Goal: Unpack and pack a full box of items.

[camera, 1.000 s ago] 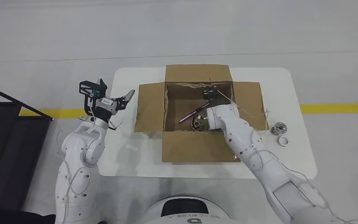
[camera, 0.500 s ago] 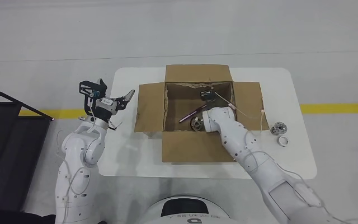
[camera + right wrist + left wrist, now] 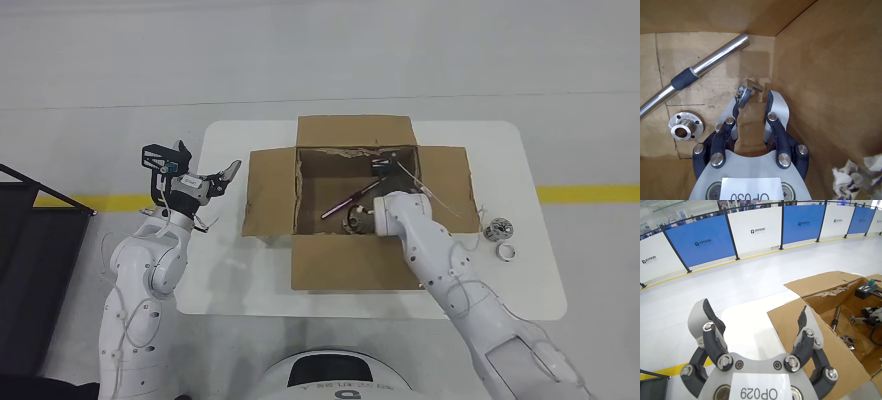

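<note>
Right gripper (image 3: 753, 98), fingers spread, meets a small bracket (image 3: 746, 90) on the box (image 3: 355, 262) floor, toward 12 o'clock. Risk: one finger touches it off-centre; closing may flick it toward the wall.

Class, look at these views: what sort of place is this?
Likely a factory or robot-testing hall: blue-and-white partition panels, a yellow floor line running past the table, and a cardboard box holding a steel rod and flange.
</note>
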Motion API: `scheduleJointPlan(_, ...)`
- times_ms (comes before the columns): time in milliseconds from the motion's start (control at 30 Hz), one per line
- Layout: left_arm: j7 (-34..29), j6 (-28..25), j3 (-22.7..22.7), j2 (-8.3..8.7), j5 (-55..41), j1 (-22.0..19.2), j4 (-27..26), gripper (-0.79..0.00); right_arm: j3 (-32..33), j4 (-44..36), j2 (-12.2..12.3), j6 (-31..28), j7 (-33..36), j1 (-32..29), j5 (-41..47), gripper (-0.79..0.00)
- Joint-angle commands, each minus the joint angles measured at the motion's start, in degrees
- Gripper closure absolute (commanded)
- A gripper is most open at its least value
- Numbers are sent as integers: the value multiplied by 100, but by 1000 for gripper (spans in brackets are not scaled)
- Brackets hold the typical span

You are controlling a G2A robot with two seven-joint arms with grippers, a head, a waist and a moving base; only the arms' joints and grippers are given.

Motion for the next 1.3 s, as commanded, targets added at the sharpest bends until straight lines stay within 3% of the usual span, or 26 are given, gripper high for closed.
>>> scheduleJointPlan(0, 0, 0, 0, 0, 0, 0, 0, -785, -60, 111, -38, -37, 9, 70, 37, -311)
scheduleJointPlan(300, 0, 0, 0, 0, 0, 0, 0, -785, -367, 643, -257, -114, -62, 378, 282, -243)
scheduleJointPlan(333, 0, 0, 0, 0, 0, 0, 0, -785, -408, 711, -278, -117, -51, 411, 262, -215)
scheduleJointPlan(400, 0, 0, 0, 0, 0, 0, 0, -785, -455, 811, -317, -131, -32, 482, 254, -37)
scheduleJointPlan(433, 0, 0, 0, 0, 0, 0, 0, -785, -476, 816, -333, -119, -35, 507, 215, 0)
scheduleJointPlan(633, 0, 0, 0, 0, 0, 0, 0, -785, -352, -23, -301, 183, -40, 199, -294, 0)
scheduleJointPlan(800, 0, 0, 0, 0, 0, 0, 0, -785, 143, -1773, -120, 203, -158, -826, -802, 0)
scheduleJointPlan(900, 0, 0, 0, 0, 0, 0, 0, -785, 545, -2950, -3, -86, -503, -1633, -811, 0)
scheduleJointPlan(1100, 0, 0, 0, 0, 0, 0, 0, -785, 1427, -5085, 194, -945, -2262, -3574, -70, 0)
scheduleJointPlan(1267, 0, 0, 0, 0, 0, 0, 0, -785, 2444, -5698, 299, -1723, -3828, -4989, 963, 0)
